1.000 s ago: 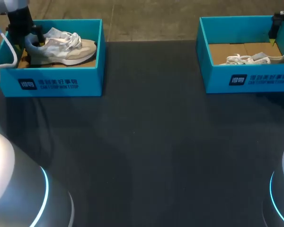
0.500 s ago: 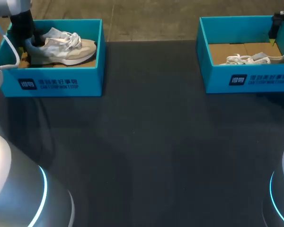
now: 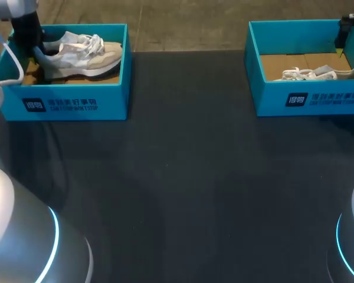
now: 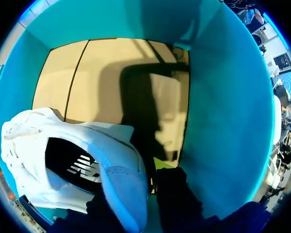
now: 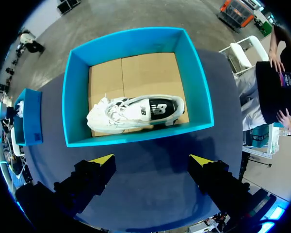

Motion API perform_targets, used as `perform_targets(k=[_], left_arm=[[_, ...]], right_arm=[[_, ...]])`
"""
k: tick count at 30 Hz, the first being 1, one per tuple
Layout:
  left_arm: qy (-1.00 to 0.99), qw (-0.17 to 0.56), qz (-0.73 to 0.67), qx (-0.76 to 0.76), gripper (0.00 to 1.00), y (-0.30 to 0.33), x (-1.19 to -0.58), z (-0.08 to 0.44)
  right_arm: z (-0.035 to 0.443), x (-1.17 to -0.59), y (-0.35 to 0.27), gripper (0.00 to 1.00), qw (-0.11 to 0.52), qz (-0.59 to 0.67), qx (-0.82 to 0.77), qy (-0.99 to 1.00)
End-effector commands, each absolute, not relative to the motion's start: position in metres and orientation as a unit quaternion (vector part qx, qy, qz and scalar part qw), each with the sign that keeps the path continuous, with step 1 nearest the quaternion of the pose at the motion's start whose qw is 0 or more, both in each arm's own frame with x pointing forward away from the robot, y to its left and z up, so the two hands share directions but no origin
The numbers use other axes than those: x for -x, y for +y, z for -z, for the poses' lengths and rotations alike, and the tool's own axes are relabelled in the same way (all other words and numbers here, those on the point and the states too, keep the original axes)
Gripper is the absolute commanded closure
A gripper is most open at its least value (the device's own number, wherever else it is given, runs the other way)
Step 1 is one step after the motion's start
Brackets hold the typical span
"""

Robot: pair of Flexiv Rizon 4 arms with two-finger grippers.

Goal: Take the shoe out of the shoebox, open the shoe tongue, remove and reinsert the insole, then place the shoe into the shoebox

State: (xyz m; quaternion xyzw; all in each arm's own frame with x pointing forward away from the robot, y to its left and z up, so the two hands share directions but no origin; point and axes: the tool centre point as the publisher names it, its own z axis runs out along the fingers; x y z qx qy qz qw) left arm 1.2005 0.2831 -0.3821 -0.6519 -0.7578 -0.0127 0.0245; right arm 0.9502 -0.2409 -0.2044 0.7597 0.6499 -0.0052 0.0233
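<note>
Left box: a bright blue shoebox at the far left of the dark table, open on top, with a cardboard floor.
Shoe: pale grey and white, inside the left box, toe pointing right and heel at the box's left end. Its laces lie loose over the tongue. I cannot tell whether the sole rests flat on the cardboard.
Left gripper: down in the left end of that box at the heel. The wrist view shows the heel's back edge sandwiched between the two dark fingers, so I take the jaws to be pinching the heel.
Right gripper: hanging above the near wall of the right box, well clear of it, jaws spread wide and holding nothing.
Right box: a matching blue box at the far right of the table.
Other shoe: white with a dark insole, lying in the right box on the cardboard, nothing touching it.
Step in hand: the very first one, I'd say, taking the shoe out of the left box. The grip looks made, but the shoe is not out yet.
Next move: a straight lift, high enough for the toe to pass the box wall, then across to the open table nearer the robot. A pinch on the heel alone leaves the toe free to droop and catch the rim, so it wants a slow, steady rise.
</note>
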Motion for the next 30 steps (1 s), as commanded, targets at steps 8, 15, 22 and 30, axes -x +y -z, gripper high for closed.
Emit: perform_targets(k=[8, 15, 22, 30], left_arm=[[-0.761, 0.007, 0.025, 0.648, 1.00, 0.296, -1.187, 0.344], [-0.773, -0.001, 0.026, 0.634, 1.00, 0.302, -1.176, 0.310], [-0.788, -0.007, 0.046, 0.613, 1.00, 0.303, -1.160, 0.260], [-0.803, -0.008, 0.053, 0.594, 1.00, 0.306, -1.142, 0.207]], right_arm=[[0.205, -0.950, -0.241, 0.00, 0.024, 0.005, -0.760, 0.650], [0.205, -0.950, -0.241, 0.00, 0.024, 0.005, -0.760, 0.650], [0.205, -0.950, -0.241, 0.00, 0.024, 0.005, -0.760, 0.650], [0.205, -0.950, -0.241, 0.00, 0.024, 0.005, -0.760, 0.650]])
